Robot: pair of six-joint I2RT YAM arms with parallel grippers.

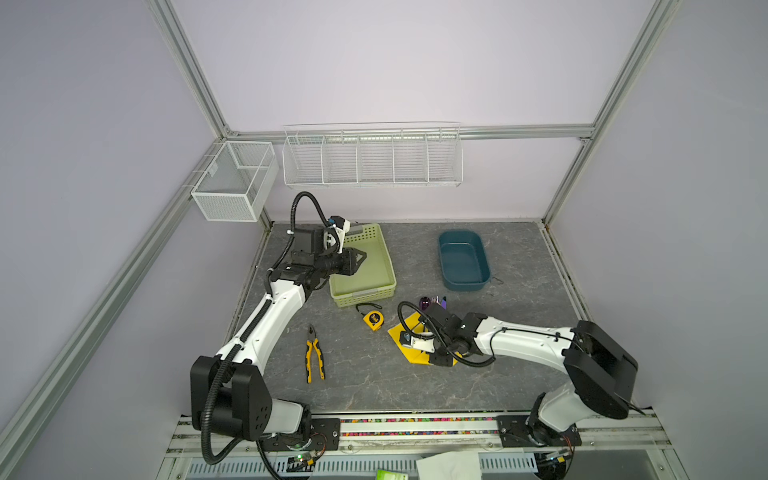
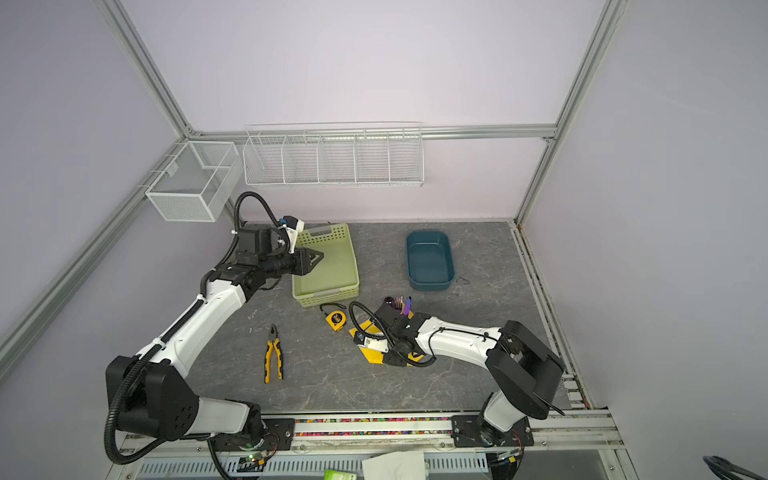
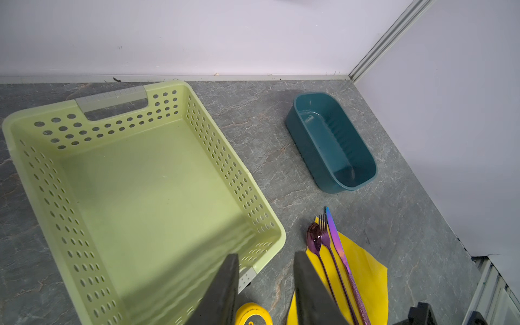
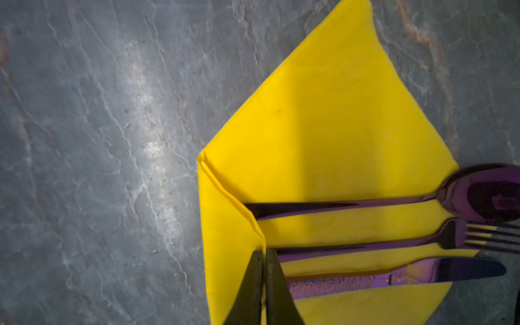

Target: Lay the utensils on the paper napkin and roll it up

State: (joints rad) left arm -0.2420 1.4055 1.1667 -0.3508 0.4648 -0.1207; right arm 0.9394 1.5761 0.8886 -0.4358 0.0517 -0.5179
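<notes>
While the right fingers (image 4: 250, 284) are pressed together on the folded-over corner of the paper napkin (image 4: 337, 126), with only a thin yellow line between them, the left fingers (image 3: 222, 287) stand apart and grasp nothing. The napkin lies on the worktop (image 1: 519, 353), a little right of its middle and nearer to the front edge than to the back edge.

On it the utensils (image 3: 327, 250) lie side by side: a spoon (image 4: 484, 197), a fork (image 4: 450, 236) and a knife (image 4: 455, 270), all shiny purple. The handle ends of the spoon and the fork go under the folded corner. The knife's handle end is hidden behind the fingers. The heads point toward the back edge.

The left fingers hang above the green basket (image 1: 361, 293), which stands toward the back edge, left of the middle. A blue tub (image 1: 465, 286) stands toward the back right. A yellow tape measure (image 1: 372, 319) sits between the basket and the napkin, and pliers (image 1: 314, 353) lie toward the front left.
</notes>
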